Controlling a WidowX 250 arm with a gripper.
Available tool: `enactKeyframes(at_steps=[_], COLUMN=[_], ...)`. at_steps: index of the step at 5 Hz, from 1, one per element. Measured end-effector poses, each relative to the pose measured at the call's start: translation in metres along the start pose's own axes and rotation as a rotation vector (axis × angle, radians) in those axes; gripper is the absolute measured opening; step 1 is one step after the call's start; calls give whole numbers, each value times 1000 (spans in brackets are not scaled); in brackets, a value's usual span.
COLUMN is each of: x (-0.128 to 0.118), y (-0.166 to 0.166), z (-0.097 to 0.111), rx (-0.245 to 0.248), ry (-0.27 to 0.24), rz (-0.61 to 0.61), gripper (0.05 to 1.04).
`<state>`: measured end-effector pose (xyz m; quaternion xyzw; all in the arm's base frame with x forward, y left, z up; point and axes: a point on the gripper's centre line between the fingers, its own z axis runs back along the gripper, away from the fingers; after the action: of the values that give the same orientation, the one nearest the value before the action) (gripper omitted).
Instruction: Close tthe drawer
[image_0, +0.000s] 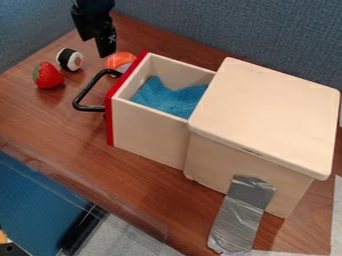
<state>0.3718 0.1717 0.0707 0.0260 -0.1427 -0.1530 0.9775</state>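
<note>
My gripper hangs at eleven o'clock; I can't tell whether it's open or closed. The drawer juts toward ten o'clock from its box. Pushing off-centre could jam it, or I might clip the orange sushi beside its red front.

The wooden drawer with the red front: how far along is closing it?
Nothing of the closing looks done: the drawer stands well out of its box, blue cloth showing inside. As for what's in hand, the gripper hangs near the black handle, apparently not touching it. The whole push inward seems left.
</note>
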Motion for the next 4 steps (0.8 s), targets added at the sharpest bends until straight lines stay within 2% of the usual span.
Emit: enactKeyframes(at_steps=[1,2,4], x=[-7,-15,-34], y=[-5,-6,9], z=[-15,-15,-15], rx=[-35,-96,-158], ry=[33,62,-10], rz=[-1,-98,-276], gripper=[1001,1001,1001])
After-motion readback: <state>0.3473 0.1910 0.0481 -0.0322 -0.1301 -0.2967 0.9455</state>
